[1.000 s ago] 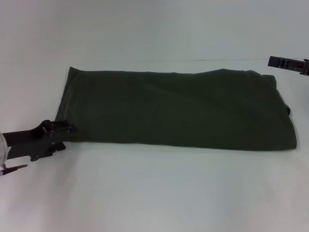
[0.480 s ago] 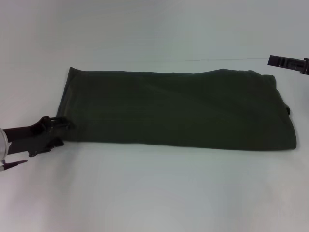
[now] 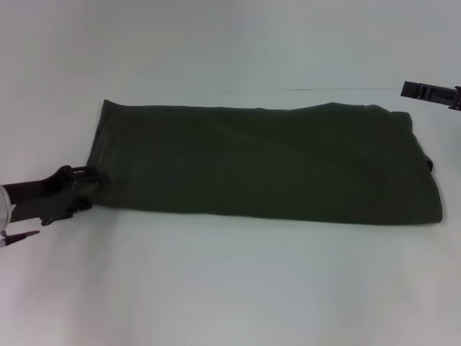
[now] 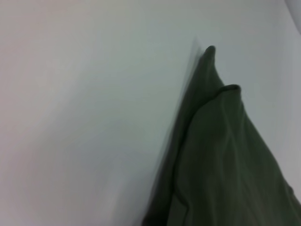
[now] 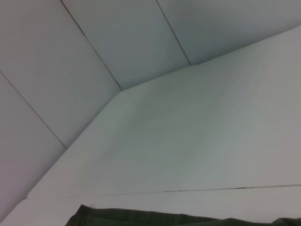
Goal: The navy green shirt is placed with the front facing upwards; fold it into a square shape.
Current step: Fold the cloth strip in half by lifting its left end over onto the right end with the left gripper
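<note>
The navy green shirt (image 3: 266, 162) lies on the white table as a long folded band running left to right, plain green side up, with no lettering showing. My left gripper (image 3: 91, 190) is low at the band's near left corner, open, its upper finger touching the cloth edge. The left wrist view shows that end of the shirt (image 4: 221, 155) close up, with layered edges and one corner peaking upward. My right gripper (image 3: 432, 94) hangs above the table just past the shirt's far right corner, apart from the cloth. The right wrist view catches only a strip of the shirt's edge (image 5: 141, 217).
The white table (image 3: 230, 288) stretches wide in front of the shirt and behind it. A thin seam line (image 3: 317, 89) crosses the table behind the shirt. White wall panels (image 5: 94, 42) rise beyond the table.
My left gripper has slid back and slightly left along the table, from just in front of the shirt's near left corner to touching it. The shirt and the right arm have not moved.
</note>
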`<state>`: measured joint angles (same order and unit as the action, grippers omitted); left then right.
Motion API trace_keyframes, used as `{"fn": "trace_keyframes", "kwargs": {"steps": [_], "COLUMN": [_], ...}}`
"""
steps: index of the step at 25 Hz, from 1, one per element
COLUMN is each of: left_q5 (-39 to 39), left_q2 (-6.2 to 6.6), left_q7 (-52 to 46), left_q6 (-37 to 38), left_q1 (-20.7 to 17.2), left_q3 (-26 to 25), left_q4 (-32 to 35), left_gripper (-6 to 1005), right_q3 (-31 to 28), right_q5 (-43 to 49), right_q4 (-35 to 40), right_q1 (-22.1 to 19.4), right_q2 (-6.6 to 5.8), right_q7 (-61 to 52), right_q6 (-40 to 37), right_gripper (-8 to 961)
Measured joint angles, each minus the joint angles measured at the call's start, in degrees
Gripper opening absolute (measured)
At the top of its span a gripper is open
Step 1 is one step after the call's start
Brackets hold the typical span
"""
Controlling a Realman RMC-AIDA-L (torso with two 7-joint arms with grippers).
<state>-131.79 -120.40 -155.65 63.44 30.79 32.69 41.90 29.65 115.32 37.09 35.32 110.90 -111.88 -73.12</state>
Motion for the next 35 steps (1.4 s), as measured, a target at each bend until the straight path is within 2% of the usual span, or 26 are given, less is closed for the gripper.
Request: {"fn": "trace_keyframes", "kwargs": {"steps": [12,24,35], "left_q5": [0.3,-1.9,-2.8], "left_q2": [0.03,0.79,0.76], "left_q7": [2.9,3.5,3.5], "left_q6": [0.9,3.8,3.1], "left_q1": [1.2,-0.3,0.1], "left_q3": [0.1,-0.2,0.2], "left_q4": [1.4,1.6,1.1], "left_gripper": [667,668,667], "right_q3": [-0.1,-0.1,-0.1], "right_q5": [0.0,0.0,0.0], "right_q4": [0.0,0.0,0.0], "right_q1": [-0.4,-0.4,-0.4], "right_q2": [0.06,0.04,0.0], "right_q7": [-0.1,-0.3,-0.7], "right_q6": [0.0,0.0,-0.8], "right_gripper": [931,931,931]}}
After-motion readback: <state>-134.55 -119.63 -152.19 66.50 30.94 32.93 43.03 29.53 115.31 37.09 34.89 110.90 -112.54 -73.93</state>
